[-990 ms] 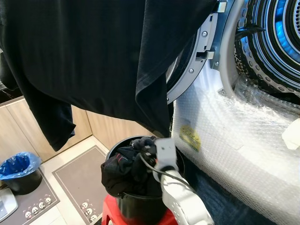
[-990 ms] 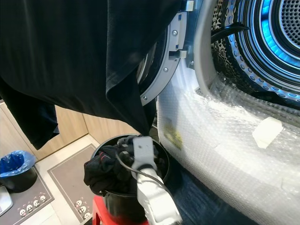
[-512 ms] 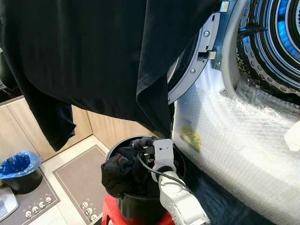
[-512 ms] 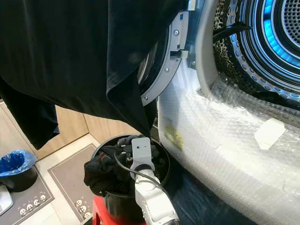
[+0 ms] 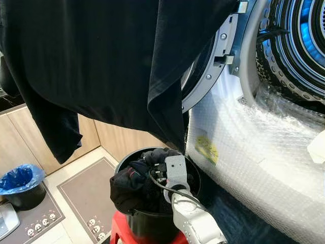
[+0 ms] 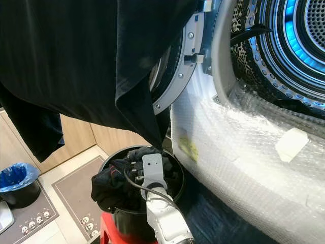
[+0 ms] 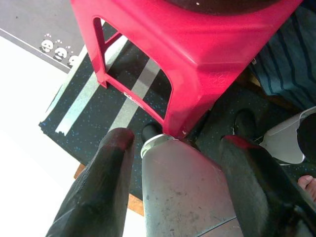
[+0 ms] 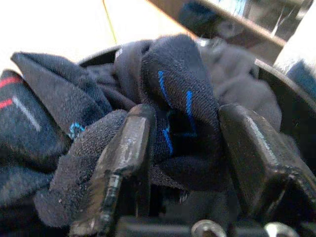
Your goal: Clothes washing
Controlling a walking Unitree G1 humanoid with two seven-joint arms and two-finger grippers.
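The washing machine [image 5: 264, 152], wrapped in bubble wrap, stands with its door [image 5: 216, 66] swung open and the lit drum [image 6: 299, 46] waiting. A big black garment [image 5: 101, 56] hangs in front of that door and hides much of it; what holds it up is cut off. Just beside the machine's front, lower down, sits the black bucket [image 5: 133, 219] on a red stool [image 7: 197, 54], stuffed with dark laundry [image 5: 129, 180]. This looks like the pick-up step: the right gripper [image 8: 185, 148] is down in the bucket, its 2 fingers part open around a bunched dark sock with blue marks [image 8: 180, 103], not clearly clamped yet. Next it must close firmly, lift clear of the rim and swing to the drum. The left gripper [image 7: 173, 148] hangs spread open and empty beside the stool.
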